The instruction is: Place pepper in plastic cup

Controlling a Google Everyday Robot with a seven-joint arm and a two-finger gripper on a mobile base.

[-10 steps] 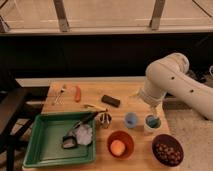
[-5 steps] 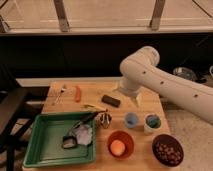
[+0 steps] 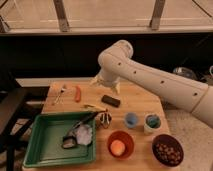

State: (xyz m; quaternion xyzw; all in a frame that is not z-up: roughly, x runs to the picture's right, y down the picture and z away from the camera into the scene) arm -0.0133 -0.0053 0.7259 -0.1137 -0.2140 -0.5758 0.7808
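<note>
The pepper (image 3: 77, 93) is a slim orange-red chili lying on the wooden table (image 3: 140, 102) at the back left. The plastic cup (image 3: 131, 120) is a small light-blue cup standing right of centre, and nothing shows inside it. My gripper (image 3: 106, 84) hangs at the end of the white arm above the back middle of the table. It is to the right of the pepper, just behind a black block (image 3: 111, 101), and holds nothing that I can see.
A green tray (image 3: 35, 150) with a cloth and utensils fills the front left. A white cup with teal inside (image 3: 152, 122) stands beside the blue cup. An orange bowl (image 3: 120, 145) with a round fruit and a dark bowl of nuts (image 3: 167, 149) sit in front. A fork (image 3: 61, 93) lies left of the pepper.
The arm has swung left and back, from above the cups at the right to the back middle of the table, closer to the pepper. The objects have not moved.
</note>
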